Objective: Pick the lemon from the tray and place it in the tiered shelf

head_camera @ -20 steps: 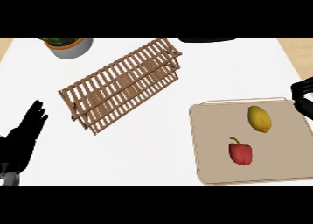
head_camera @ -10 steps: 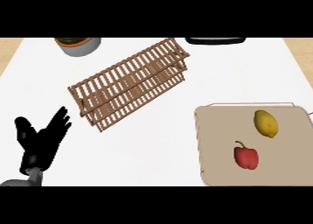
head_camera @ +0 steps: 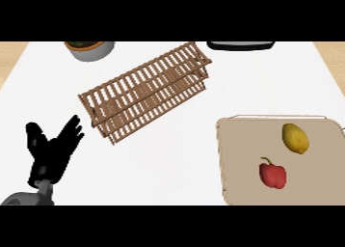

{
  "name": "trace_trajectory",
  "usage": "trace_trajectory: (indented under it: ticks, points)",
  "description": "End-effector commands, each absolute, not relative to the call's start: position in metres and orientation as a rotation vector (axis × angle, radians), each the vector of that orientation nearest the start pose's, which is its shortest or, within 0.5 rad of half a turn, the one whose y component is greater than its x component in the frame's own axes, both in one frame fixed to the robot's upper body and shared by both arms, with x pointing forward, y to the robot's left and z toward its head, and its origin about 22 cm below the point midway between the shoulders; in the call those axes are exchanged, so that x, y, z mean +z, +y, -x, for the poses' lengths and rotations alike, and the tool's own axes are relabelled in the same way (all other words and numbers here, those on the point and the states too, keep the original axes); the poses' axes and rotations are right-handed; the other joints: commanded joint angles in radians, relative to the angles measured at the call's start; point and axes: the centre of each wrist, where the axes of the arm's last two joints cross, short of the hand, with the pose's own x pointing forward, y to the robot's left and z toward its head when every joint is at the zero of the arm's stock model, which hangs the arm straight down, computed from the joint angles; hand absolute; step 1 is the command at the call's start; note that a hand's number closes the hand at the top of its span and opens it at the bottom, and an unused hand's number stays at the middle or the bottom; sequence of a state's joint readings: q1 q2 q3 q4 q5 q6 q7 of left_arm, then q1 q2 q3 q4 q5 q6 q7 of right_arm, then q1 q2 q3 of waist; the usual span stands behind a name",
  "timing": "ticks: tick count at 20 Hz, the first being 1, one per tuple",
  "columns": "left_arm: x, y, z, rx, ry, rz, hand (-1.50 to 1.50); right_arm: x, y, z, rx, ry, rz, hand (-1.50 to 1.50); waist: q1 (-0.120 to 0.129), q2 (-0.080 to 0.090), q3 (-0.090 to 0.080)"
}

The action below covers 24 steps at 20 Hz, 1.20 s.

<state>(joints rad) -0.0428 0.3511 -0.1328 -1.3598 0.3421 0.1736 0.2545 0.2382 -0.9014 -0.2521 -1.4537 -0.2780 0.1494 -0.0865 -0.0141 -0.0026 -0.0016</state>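
Lemon [head_camera: 295,138] lies untouched on tray [head_camera: 241,193], frame right; open-fingered left hand [head_camera: 53,150] rests lower left. Right hand unseen; it should grasp from above, avoiding pepper [head_camera: 272,174].

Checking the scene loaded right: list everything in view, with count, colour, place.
lemon: 1, yellow, on the tray, upper right part
red pepper: 1, red with a green stem, on the tray, below and left of the lemon
tray: 1, beige with a thin wire rim, on the counter at lower right
tiered shelf: 1, brown wooden slats, mid-counter, set diagonally
pot: 1, grey with dark green contents, top left, cut by the view's edge
dark object: 1, black with a pale rim, top edge, right of centre, mostly cut off
counter: 1, white, under everything
left hand: 1, black on a grey forearm, lower left, open, fingers up, holding nothing
right hand: not in view
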Motion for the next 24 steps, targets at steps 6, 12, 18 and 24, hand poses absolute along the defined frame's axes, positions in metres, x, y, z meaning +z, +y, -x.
trace_trajectory:
  ticks: [6, 12, 18, 24]
  points:
    - [-0.018, 0.287, -0.253, 0.049, -1.112, -0.102, 0.0, 0.145, -0.404, -0.221, 0.378, -1.161, 0.717, -1.5, 0.024, 0.004, 0.001]
    - [-0.036, 0.288, -0.243, 0.027, -1.116, -0.07, 0.0, 0.137, -0.371, -0.255, 0.414, -1.022, 0.845, -1.5, 0.039, 0.007, 0.001]
    - [-0.013, 0.273, -0.252, 0.023, -1.109, -0.065, 0.0, 0.129, -0.347, -0.268, 0.472, -0.881, 0.808, -1.5, 0.025, 0.003, 0.002]
    - [-0.013, 0.305, -0.253, 0.031, -1.103, -0.075, 0.0, 0.105, -0.326, -0.275, 0.532, -0.822, 0.834, -1.5, 0.018, 0.003, 0.001]
